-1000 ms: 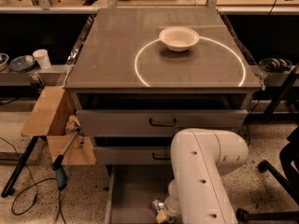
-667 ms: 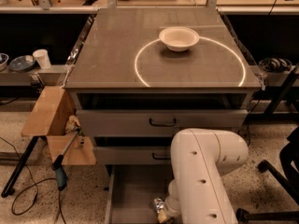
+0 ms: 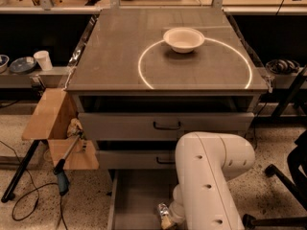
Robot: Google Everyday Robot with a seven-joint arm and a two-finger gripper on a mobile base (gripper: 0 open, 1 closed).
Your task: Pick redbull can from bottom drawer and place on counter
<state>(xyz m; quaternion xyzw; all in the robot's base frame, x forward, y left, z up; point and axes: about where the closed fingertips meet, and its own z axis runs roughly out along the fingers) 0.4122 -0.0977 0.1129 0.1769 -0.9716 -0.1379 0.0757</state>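
1. The counter (image 3: 115, 56) is seen with a white bowl (image 3: 183, 39) on the edge of its bright circle; no can has yet been set there, so the placing step is judged to lie ahead.
2. The white arm (image 3: 211, 176) is bent down into the open bottom drawer (image 3: 136, 200); the picking step is judged to be in hand.
3. The gripper (image 3: 173, 214) is held low over the drawer floor, mostly hidden by the arm; whether it is open or closed cannot be told.
4. The redbull can (image 3: 164, 213) is found on the drawer floor, at the gripper; a straight lift clear of the drawer is called for next.
5. Against the earlier views, no clear shift of arm or can is made out.
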